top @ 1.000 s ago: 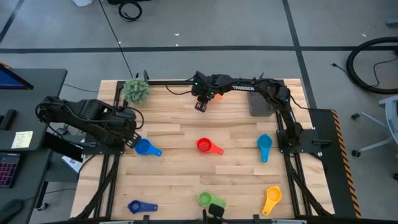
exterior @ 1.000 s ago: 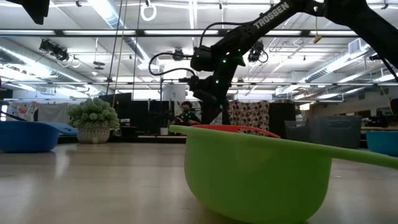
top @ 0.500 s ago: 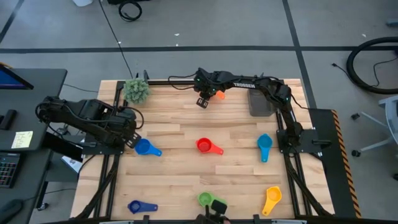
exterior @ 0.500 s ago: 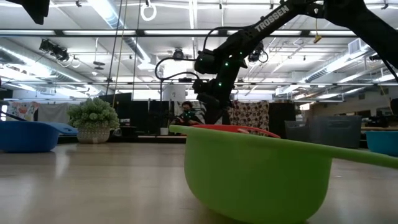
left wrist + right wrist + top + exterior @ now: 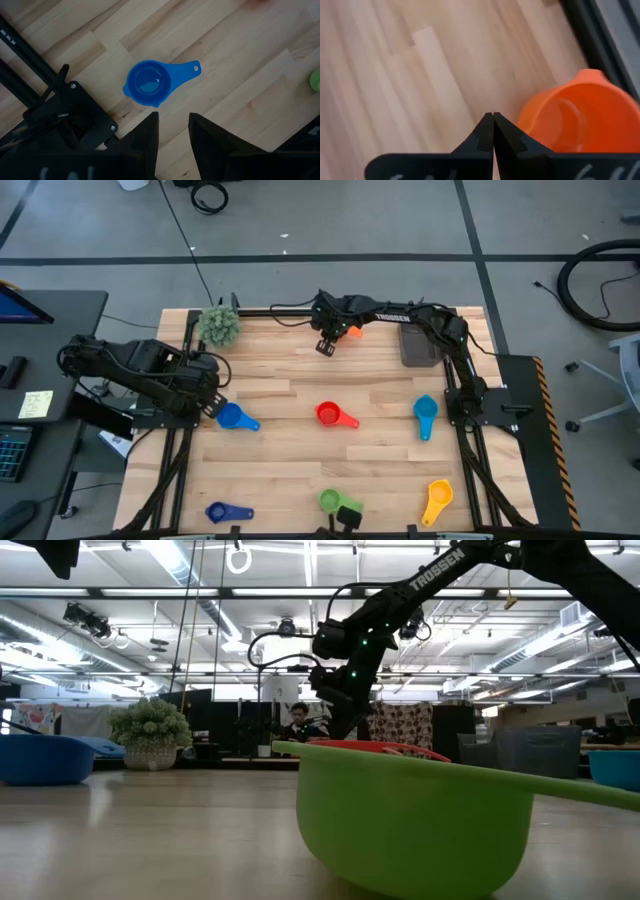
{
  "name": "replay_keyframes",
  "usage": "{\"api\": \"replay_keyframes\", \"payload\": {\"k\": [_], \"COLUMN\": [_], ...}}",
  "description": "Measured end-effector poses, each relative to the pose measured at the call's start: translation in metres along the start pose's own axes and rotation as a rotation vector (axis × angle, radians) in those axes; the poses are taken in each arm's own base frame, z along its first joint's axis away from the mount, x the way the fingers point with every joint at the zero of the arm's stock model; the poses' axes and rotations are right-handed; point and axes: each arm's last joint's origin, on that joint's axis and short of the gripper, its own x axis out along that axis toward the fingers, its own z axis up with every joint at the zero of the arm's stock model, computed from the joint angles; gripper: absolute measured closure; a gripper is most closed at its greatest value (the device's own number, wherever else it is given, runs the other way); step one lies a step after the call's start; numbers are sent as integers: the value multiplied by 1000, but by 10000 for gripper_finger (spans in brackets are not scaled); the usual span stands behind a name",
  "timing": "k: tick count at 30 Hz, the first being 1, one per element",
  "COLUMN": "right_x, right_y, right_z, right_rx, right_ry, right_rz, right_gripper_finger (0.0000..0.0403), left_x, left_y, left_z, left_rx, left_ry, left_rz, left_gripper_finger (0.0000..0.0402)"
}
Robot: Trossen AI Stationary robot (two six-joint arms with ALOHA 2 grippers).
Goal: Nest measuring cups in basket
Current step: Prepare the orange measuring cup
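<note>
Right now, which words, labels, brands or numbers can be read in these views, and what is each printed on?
"TROSSEN": white letters on the right arm, low view.
The same white marking on that arm in the high view: too small to read.
Yellow sticky note on the desk left of the table: writing too small to read.
Measuring cups, basket: no readable markings.

Even overhead light is falling on the table (image 5: 300,470), casting only faint shadows. In the low view, ceiling strip lights (image 5: 310,560) at 12 o'clock are glaring, silhouetting the right arm (image 5: 400,600); the near green measuring cup (image 5: 410,825) is lying soft-focused. In the right wrist view, the orange measuring cup (image 5: 575,115) is blurring at 4 o'clock.
</note>
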Motion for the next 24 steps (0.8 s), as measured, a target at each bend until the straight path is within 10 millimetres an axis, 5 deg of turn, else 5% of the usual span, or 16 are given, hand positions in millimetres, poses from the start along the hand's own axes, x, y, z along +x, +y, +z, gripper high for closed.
{"api": "replay_keyframes", "payload": {"k": [5,16,24], "right_x": [0,-25,-31], "right_y": [10,33,34], "right_z": [1,17,4], "right_rx": [-23,-244,-196], "right_ry": [-10,19,188], "right_rz": [65,-179,-218], "right_gripper_finger": [393,304,264], "left_x": [0,0,0], "left_y": [0,0,0], "left_z": [0,0,0], "left_rx": [0,9,8], "left_ry": [0,0,-1], "left_rz": [0,0,-1], "left_gripper_finger": [289,289,289]}}
